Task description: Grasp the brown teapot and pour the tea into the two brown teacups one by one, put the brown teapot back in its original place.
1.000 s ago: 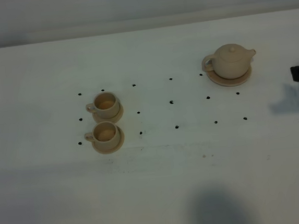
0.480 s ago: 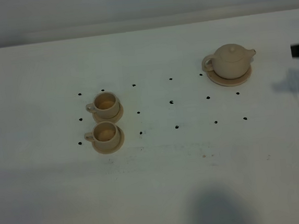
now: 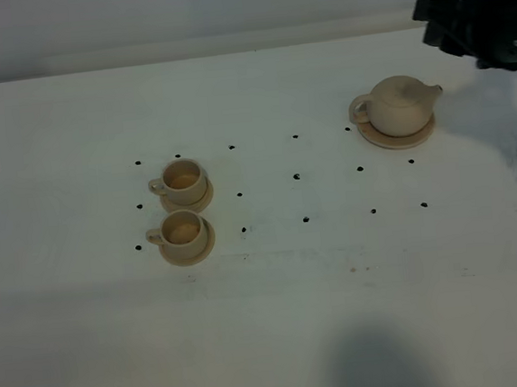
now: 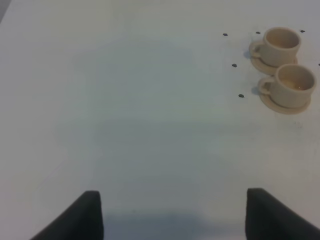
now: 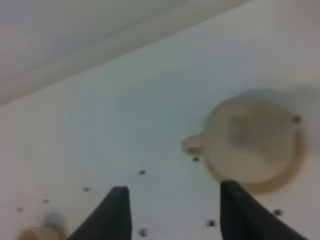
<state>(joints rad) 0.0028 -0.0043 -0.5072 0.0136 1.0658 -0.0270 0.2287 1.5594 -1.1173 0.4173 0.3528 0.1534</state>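
Teapot (image 5: 250, 142) blurred in right wrist view, left fingers (image 4: 90, 217) cropped to tips

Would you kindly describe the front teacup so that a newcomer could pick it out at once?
On the white table, look to the left half, away from the teapot at the right. Two matching beige cups on saucers stand there; the front teacup is the one closer to the table's near edge, its twin just behind it.
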